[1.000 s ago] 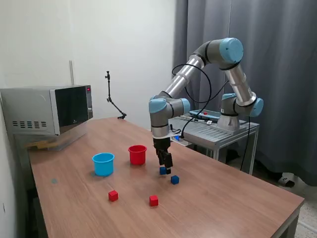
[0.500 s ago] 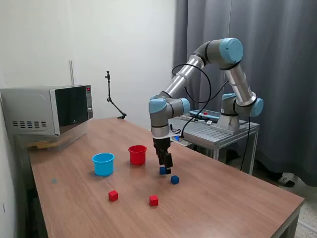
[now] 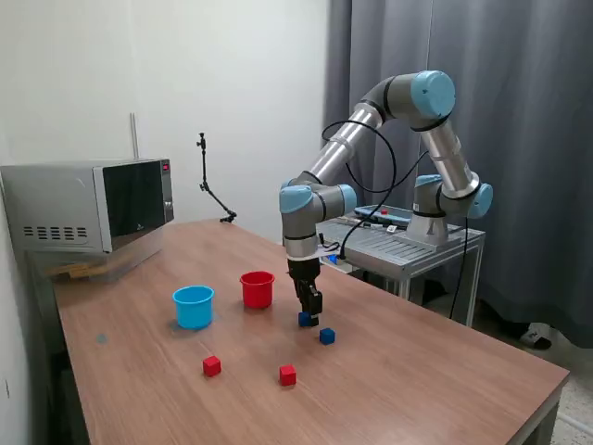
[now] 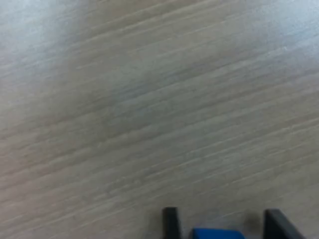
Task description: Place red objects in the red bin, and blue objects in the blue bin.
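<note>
In the exterior view my gripper (image 3: pixel 309 313) is down at the table over a dark blue cube (image 3: pixel 303 319). The wrist view shows that blue cube (image 4: pixel 217 233) between my two dark fingers (image 4: pixel 171 223), with a small gap on each side, so the gripper (image 4: pixel 222 213) is open around it. A second blue cube (image 3: pixel 327 336) lies just beyond, toward the exterior view's right. Two red cubes (image 3: pixel 212 365) (image 3: pixel 288 375) rest nearer the table's front. The red bin (image 3: pixel 257 288) and the light blue bin (image 3: pixel 194 306) stand upright to the exterior view's left of my gripper.
A microwave (image 3: pixel 88 204) sits at the table's far corner on the exterior view's left. A thin black stand (image 3: pixel 211 190) rises at the back edge. A metal cart (image 3: pixel 408 243) holds the arm's base behind the wooden table (image 3: pixel 417 371).
Almost nothing differs; the arm stays low over the blue cube, shifted only a hair toward the exterior view's right. All cubes and bins are where they were.
</note>
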